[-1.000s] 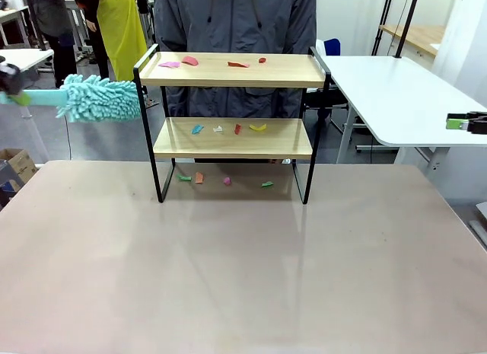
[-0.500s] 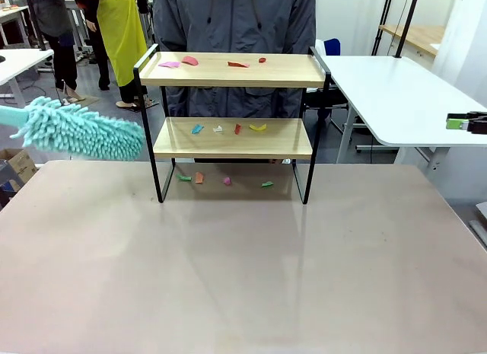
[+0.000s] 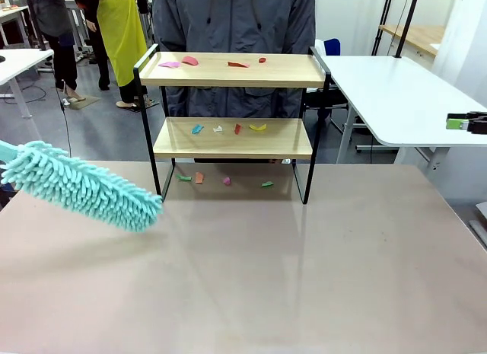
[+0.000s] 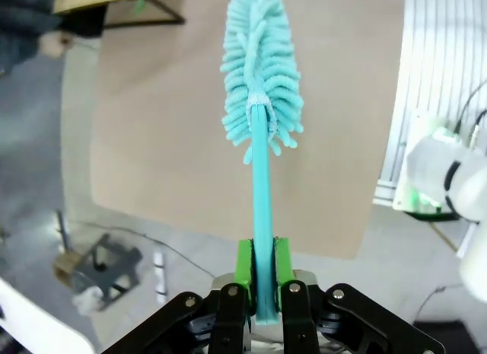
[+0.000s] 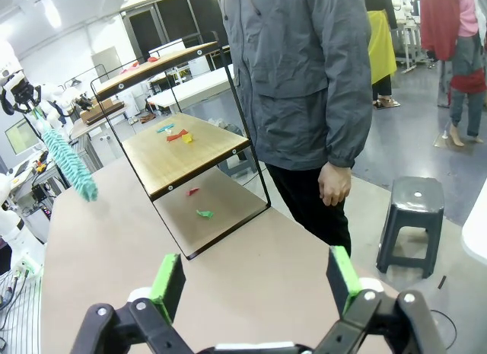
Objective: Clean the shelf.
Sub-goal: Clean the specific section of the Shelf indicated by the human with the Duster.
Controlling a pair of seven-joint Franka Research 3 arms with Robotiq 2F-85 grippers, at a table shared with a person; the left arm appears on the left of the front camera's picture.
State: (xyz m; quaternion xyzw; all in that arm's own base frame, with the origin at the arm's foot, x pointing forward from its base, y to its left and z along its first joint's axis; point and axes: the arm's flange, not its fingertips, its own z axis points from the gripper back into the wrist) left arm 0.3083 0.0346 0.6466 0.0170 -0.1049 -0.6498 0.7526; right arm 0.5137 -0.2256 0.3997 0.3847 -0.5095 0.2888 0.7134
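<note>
Shelf (image 3: 281,145): coloured scraps (image 3: 259,127) on both boards.
Left hand (image 4: 259,266): clamped on teal duster (image 3: 84,188), head tilted near shelf's left leg.
Right hand (image 5: 255,282): fingers spread, holding nothing.

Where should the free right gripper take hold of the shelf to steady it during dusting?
Grip the raised black side rail at the right end of the shelf, coming from the right with the open right gripper. It is a thin bar standing above the top board, on that arm's side, clear of the paper scraps.
</note>
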